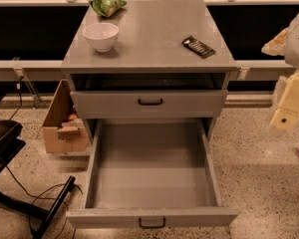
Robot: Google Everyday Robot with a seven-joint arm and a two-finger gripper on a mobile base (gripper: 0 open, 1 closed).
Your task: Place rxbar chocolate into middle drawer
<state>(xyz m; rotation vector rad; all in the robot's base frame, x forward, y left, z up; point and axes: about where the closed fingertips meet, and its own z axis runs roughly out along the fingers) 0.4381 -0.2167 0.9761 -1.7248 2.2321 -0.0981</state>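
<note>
The rxbar chocolate point(199, 47), a flat black bar with white lettering, lies on the right side of the grey cabinet top point(154, 34). The middle drawer point(152, 217) is pulled far out below, and its flat grey interior holds nothing. My gripper point(285, 114) hangs at the right edge of the view, to the right of the cabinet and above the floor. It is well apart from the bar and higher than the cabinet top. It holds nothing that I can see.
A white bowl point(100, 36) and a green snack bag point(106, 3) sit on the left of the cabinet top. A shut drawer with a taller front panel point(149, 103) is above the open one. A cardboard box point(64, 121) and a black chair base with cables point(20, 183) are on the left.
</note>
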